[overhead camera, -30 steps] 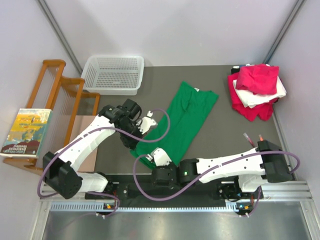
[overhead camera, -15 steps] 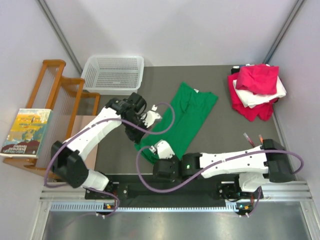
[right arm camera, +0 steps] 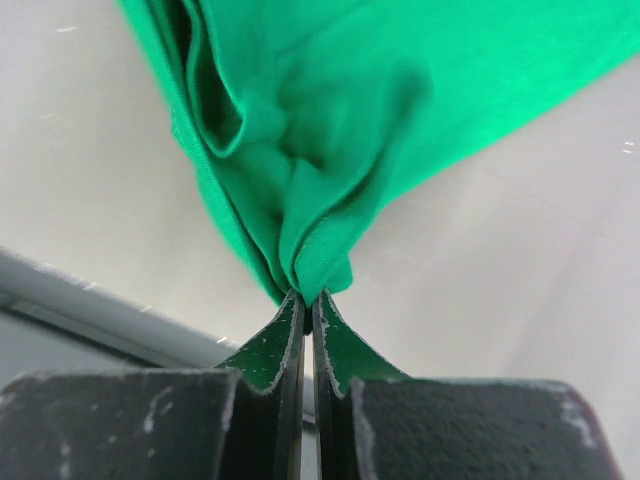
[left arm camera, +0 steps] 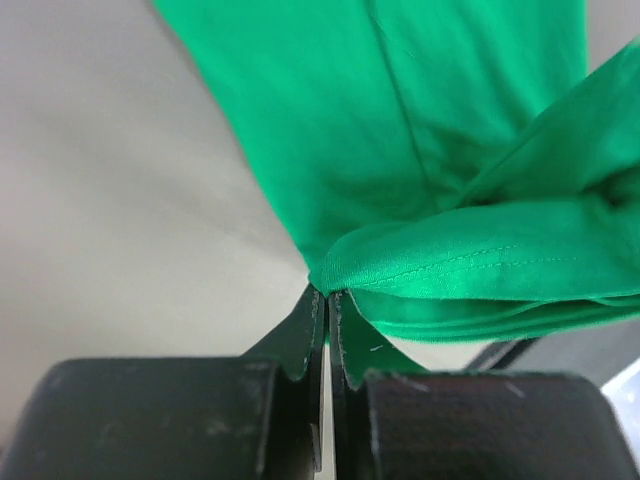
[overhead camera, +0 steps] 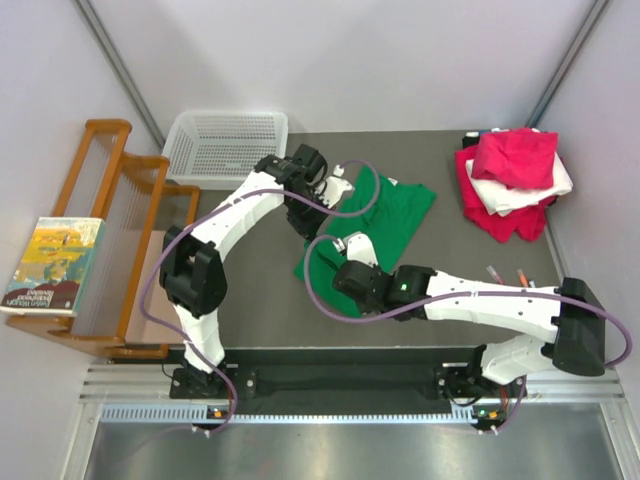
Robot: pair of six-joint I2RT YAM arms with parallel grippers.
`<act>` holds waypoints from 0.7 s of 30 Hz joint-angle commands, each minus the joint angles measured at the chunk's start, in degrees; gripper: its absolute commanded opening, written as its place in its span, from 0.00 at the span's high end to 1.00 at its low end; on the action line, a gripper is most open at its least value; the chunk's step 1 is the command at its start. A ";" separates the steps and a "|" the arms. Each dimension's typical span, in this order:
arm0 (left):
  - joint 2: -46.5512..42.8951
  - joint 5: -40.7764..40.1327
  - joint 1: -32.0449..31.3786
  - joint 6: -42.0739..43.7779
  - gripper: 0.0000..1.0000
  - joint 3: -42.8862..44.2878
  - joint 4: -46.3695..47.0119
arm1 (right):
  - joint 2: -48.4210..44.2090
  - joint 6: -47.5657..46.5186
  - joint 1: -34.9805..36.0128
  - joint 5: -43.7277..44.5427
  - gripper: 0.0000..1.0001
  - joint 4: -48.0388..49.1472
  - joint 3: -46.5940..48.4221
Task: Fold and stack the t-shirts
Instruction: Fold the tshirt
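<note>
The bright green t-shirt (overhead camera: 400,220) lies on the dark table, its lower end lifted and carried back over itself. My left gripper (overhead camera: 338,186) is shut on a corner of its hem, seen in the left wrist view (left arm camera: 327,291) with the green cloth (left arm camera: 420,150) draped ahead. My right gripper (overhead camera: 352,247) is shut on a bunched corner of the same shirt (right arm camera: 300,150), pinched at the tips (right arm camera: 306,298). A pile of magenta-pink (overhead camera: 515,155), white (overhead camera: 505,197) and red (overhead camera: 515,225) shirts lies at the back right.
A white mesh basket (overhead camera: 226,148) stands at the back left. A wooden rack (overhead camera: 120,235) with a book (overhead camera: 52,265) stands left of the table. Two red-tipped pens (overhead camera: 505,275) lie near the right edge.
Both grippers have carried the shirt's near hem away from the front edge toward the back, folding the green shirt over itself. It now covers a shorter length of table.
</note>
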 commanded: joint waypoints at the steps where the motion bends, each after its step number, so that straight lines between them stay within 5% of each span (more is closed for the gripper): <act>1: 3.14 -4.45 -0.07 -2.76 1.00 7.48 2.80 | -1.93 -3.38 -5.38 -0.25 1.00 4.94 -1.80; 21: 16.50 -3.31 -0.07 -1.27 1.00 18.48 2.35 | 3.34 -12.26 -24.29 -7.45 1.00 15.58 -1.54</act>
